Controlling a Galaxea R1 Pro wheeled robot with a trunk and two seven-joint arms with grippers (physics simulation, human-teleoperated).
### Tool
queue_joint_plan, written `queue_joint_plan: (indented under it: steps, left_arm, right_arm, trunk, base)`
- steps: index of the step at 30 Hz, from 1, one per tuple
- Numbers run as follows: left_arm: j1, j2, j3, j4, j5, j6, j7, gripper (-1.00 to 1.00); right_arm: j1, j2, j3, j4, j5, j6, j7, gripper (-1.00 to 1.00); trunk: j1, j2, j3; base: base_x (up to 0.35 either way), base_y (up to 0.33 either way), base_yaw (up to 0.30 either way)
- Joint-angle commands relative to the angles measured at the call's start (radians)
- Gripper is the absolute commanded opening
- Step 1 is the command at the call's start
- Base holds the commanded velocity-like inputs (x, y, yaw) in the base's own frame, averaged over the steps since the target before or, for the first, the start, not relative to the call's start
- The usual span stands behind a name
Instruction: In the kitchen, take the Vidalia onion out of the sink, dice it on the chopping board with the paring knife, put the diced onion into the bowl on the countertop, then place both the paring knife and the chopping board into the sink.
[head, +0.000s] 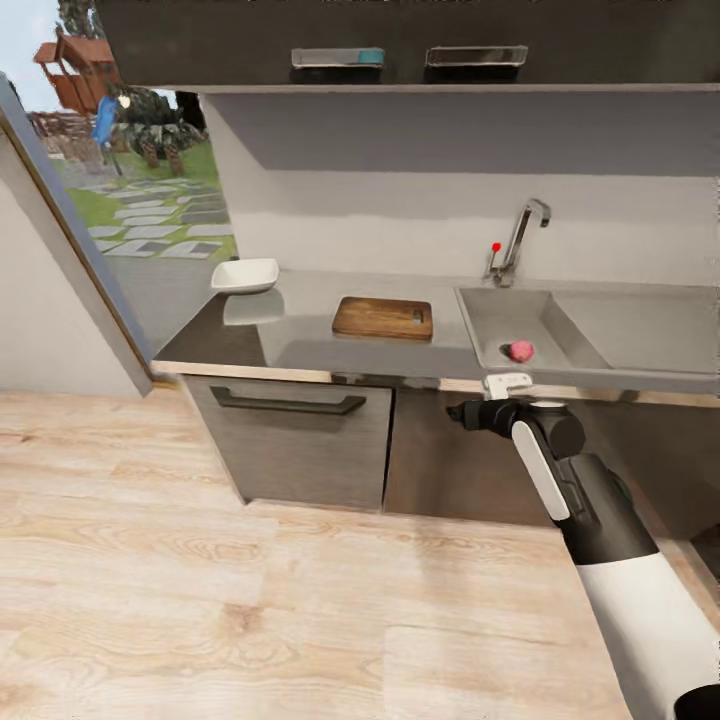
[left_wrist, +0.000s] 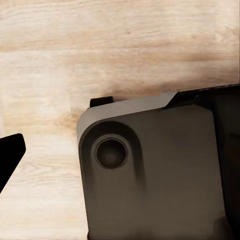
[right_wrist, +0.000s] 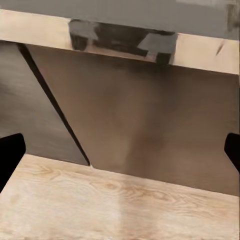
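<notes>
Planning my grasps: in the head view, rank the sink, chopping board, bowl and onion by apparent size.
Largest to smallest:
1. sink
2. chopping board
3. bowl, which sits slightly farther from the camera, so its real size may be closer to the board's
4. onion

A light wood-plank floor (head: 250, 600) is seen from 6 to 9 o'clock in the head view. Dark grey cabinets (head: 300, 440) with a bar handle (head: 288, 403) are set under the worktop (head: 300, 335). A pale wall (head: 400, 200) is seen behind, with dark upper cupboards (head: 400, 40) at 12 o'clock. At 10 o'clock a window (head: 150, 180) is opened onto a sunlit garden with paving stones.
</notes>
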Motion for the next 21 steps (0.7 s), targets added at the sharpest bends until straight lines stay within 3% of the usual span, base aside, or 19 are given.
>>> queue_joint_plan:
  steps: [1, 4, 9, 11, 12, 14, 15, 17, 18, 20, 21]
  left_arm:
    - [0.000, 0.001, -0.003, 0.000, -0.001, -0.003, 0.000, 1.00]
    - [0.000, 0.001, -0.003, 0.000, -0.001, -0.003, 0.000, 1.00]
    - [0.000, 0.001, -0.002, 0.000, -0.001, -0.003, 0.000, 1.00]
    - [0.000, 0.001, -0.001, 0.000, 0.000, -0.003, 0.000, 1.00]
    - [0.000, 0.000, -0.001, 0.000, 0.000, -0.003, -0.001, 1.00]
    - [0.000, 0.000, -0.001, 0.000, 0.000, -0.003, -0.001, 1.00]
    - [0.000, -0.003, 0.000, -0.001, -0.001, -0.003, -0.001, 1.00]
    - [0.000, -0.008, 0.001, -0.005, -0.002, -0.002, 0.000, 1.00]
    - [0.000, -0.010, 0.001, -0.007, -0.002, -0.002, 0.000, 1.00]
    - [0.000, -0.013, 0.002, -0.019, -0.002, 0.001, 0.001, 1.00]
    - [0.000, -0.014, 0.002, -0.023, -0.002, 0.001, 0.002, 1.00]
  right_arm:
    - [-0.001, 0.000, 0.003, 0.031, -0.008, -0.017, -0.010, 1.00]
    - [-0.001, 0.001, 0.013, 0.154, 0.006, -0.108, -0.007, 1.00]
    - [-0.001, 0.002, 0.100, 0.384, 0.011, -0.308, -0.003, 1.00]
    - [-0.001, 0.003, 0.156, 0.555, 0.011, -0.467, 0.006, 1.00]
    - [-0.001, 0.007, 0.187, 0.680, 0.011, -0.582, 0.039, 1.00]
    - [0.000, 0.011, 0.207, 0.801, 0.011, -0.694, 0.084, 1.00]
    - [0.000, 0.018, 0.218, 0.930, 0.010, -0.812, 0.136, 1.00]
    - [0.001, 0.030, 0.225, 1.108, 0.011, -0.969, 0.191, 1.00]
    - [0.001, 0.033, 0.226, 1.152, 0.011, -1.009, 0.199, 1.00]
    - [0.005, 0.052, 0.227, 1.288, 0.011, -1.156, 0.219, 1.00]
    - [0.007, 0.057, 0.227, 1.307, 0.012, -1.188, 0.222, 1.00]
  trunk:
    - [-0.001, -0.001, -0.001]
    - [-0.001, -0.001, -0.001]
    - [-0.001, -0.001, -0.001]
    - [-0.001, -0.001, -0.001]
    - [-0.001, -0.001, -0.001]
    - [-0.001, -0.001, -0.001]
    - [-0.001, -0.001, -0.001]
    - [-0.001, -0.001, -0.001]
    - [-0.001, -0.001, -0.001]
    - [-0.001, -0.001, -0.001]
    - [-0.001, -0.001, -0.001]
  base:
    - [-0.320, 0.000, 0.000]
    - [-0.197, 0.000, 0.000]
    - [-0.046, 0.000, 0.000]
    - [-0.008, 0.000, 0.000]
    - [-0.003, 0.000, 0.000]
    - [-0.002, 0.000, 0.000]
    - [0.000, 0.000, 0.000]
    - [0.000, 0.000, 0.000]
    - [0.000, 0.000, 0.000]
    - [0.000, 0.000, 0.000]
    - [0.000, 0.000, 0.000]
